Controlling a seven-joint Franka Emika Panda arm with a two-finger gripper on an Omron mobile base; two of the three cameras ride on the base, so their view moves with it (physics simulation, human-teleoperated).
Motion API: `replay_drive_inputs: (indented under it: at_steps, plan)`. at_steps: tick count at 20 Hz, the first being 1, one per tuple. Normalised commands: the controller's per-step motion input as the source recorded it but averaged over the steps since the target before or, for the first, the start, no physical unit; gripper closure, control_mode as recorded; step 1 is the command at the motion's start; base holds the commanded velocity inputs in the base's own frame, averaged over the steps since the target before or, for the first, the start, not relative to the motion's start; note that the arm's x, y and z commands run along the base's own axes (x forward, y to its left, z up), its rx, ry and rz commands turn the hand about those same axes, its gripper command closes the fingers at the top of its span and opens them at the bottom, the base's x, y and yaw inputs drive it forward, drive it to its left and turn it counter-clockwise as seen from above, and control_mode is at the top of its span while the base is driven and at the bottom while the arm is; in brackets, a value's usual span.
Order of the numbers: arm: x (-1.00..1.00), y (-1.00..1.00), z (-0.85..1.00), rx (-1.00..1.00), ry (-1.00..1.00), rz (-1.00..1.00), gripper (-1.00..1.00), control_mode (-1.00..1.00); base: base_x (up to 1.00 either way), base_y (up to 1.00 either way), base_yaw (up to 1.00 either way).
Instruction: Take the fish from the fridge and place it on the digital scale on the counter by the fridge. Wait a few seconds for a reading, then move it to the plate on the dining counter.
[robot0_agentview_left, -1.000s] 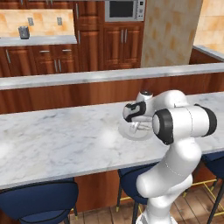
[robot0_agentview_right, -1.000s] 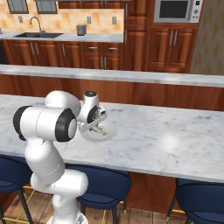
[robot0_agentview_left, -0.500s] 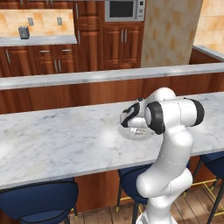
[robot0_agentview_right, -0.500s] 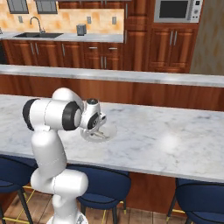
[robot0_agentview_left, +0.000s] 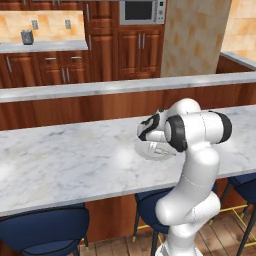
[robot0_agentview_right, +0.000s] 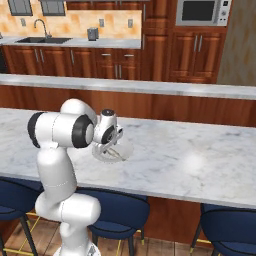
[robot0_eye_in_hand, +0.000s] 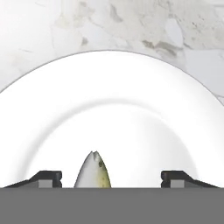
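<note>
The fish (robot0_eye_in_hand: 92, 172) lies on the round pale plate (robot0_eye_in_hand: 131, 100), its tan-and-silvery head showing between my fingertips in the hand view. My gripper (robot0_eye_in_hand: 112, 178) hangs just over the plate, open. Its two dark fingertips (robot0_eye_in_hand: 46, 177) stand well clear of the fish on either side. From the base, the gripper (robot0_agentview_left: 152, 145) points down at the plate (robot0_agentview_left: 141, 150) on the marble dining counter (robot0_agentview_left: 65, 160). From the right, the gripper (robot0_agentview_right: 108, 148) is over the plate (robot0_agentview_right: 126, 148). The fridge and the digital scale are out of view.
A raised ledge (robot0_agentview_left: 100, 89) runs along the far side of the dining counter. Blue stools (robot0_agentview_left: 45, 230) stand under its near edge. Dark wood cabinets and a microwave (robot0_agentview_left: 140, 11) line the back wall, with a sink counter (robot0_agentview_right: 55, 41) at the left.
The gripper was shut on the fish over the plate and has opened; the fish is let go onto the plate. The arm's elbow swung upward and toward the plate.
</note>
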Motion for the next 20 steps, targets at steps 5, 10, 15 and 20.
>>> replay_drive_inputs:
  at_steps: [5, 10, 15, 20]
  plan:
    - [-0.18, 0.05, 0.84, 0.00, -0.15, 0.00, -1.00, -1.00, 0.00, 0.00, 0.00]
    - [-0.47, 0.01, 1.00, 0.00, -0.04, -0.01, -1.00, -1.00, 0.00, 0.00, 0.00]
    - [-0.90, 0.07, 0.95, 0.00, 0.00, -0.08, -1.00, -1.00, 0.00, 0.00, 0.00]
    - [-1.00, 0.22, 0.63, 0.00, 0.00, -0.15, -1.00, -1.00, 0.00, 0.00, 0.00]
